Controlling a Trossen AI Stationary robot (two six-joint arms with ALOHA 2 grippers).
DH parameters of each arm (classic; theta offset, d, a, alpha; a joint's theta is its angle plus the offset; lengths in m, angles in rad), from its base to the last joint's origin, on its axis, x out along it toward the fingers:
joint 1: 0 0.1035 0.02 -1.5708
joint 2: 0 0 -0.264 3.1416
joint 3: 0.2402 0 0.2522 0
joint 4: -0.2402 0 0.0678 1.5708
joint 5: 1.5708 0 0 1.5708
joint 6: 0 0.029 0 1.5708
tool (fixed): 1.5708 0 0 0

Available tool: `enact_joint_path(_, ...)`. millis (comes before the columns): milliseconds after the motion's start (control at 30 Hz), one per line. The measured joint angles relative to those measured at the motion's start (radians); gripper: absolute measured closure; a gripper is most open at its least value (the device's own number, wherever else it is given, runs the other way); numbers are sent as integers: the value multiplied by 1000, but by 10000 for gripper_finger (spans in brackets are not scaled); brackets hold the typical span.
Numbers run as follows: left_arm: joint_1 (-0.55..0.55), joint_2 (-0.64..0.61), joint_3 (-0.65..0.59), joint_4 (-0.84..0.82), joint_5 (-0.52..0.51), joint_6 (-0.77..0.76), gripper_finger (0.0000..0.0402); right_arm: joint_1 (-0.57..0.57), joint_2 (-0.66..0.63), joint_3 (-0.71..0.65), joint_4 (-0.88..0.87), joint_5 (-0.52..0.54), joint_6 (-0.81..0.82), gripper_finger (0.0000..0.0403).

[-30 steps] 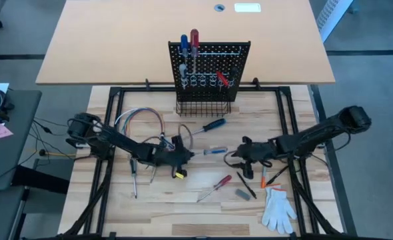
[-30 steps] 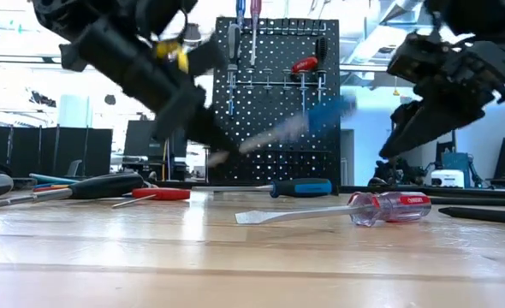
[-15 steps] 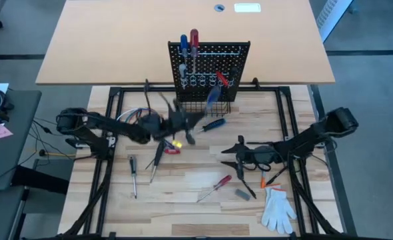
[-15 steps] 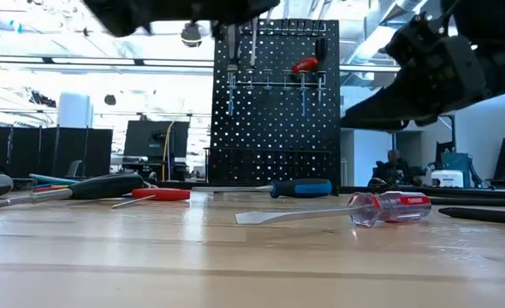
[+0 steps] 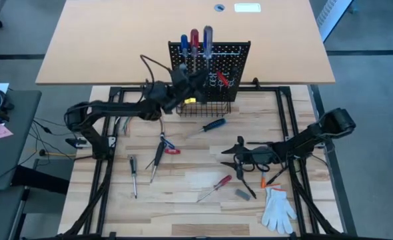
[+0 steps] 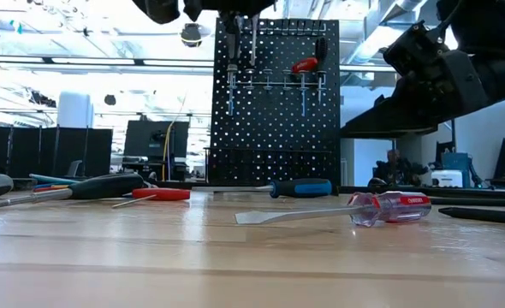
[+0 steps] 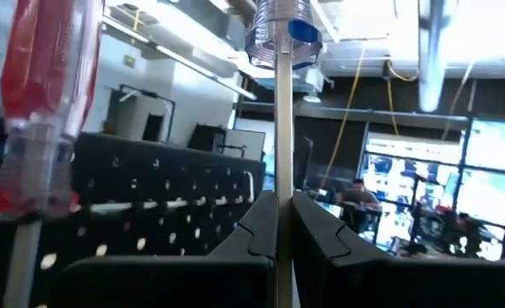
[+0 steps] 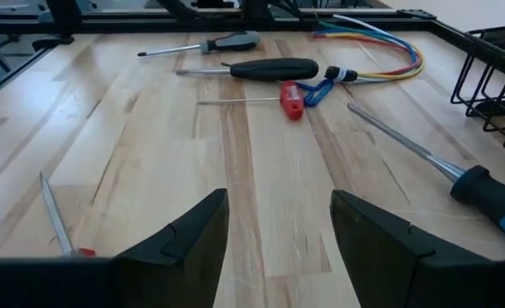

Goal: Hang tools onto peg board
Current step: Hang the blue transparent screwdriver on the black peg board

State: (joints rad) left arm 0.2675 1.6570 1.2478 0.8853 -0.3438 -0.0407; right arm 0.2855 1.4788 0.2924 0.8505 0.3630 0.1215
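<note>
Gripping a screwdriver (image 7: 282,128) at the peg board (image 5: 233,60): left gripper (image 7: 280,224)

The tabletop (image 8: 261,205) is pale wood planks with visible grain and a light satin sheen, smooth looking. The peg board (image 6: 274,94) looks like matt black perforated metal, with a black wire basket (image 5: 203,107) at the bottom. The clear-handled screwdriver (image 6: 389,206) has glossy see-through plastic with red inside, plus a shiny bare metal shaft. The blue screwdriver (image 6: 300,187) has a duller, rubbery looking grip. The black-handled one (image 8: 274,69) is matt too. The white glove (image 5: 277,209) looks like soft cloth. The coloured wires (image 8: 381,47) have smooth plastic insulation. The right end effector (image 8: 278,239) fingers are dark matt plastic or metal, can't tell which. The left end effector (image 7: 284,235) has the same dark matt finish, pinched on a thin polished metal shaft (image 7: 282,128).
</note>
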Motion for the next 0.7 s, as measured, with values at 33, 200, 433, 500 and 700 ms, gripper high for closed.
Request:
enact_joint_path(33,3,16,16,1,-8,1,397,0,0,0,1,0,0,188)
enact_joint_path(200,17,55,30,-51,-68,11,397,0,0,0,3,-1,-2,188)
enact_joint_path(433,26,52,32,-37,-155,80,397,0,0,0,-5,-1,-2,188)
enact_joint_path(500,33,53,31,-38,-165,79,397,0,0,0,-5,-1,-2,188)
enact_joint_path(700,60,63,30,-53,-168,27,396,0,0,0,-4,-2,-2,188)
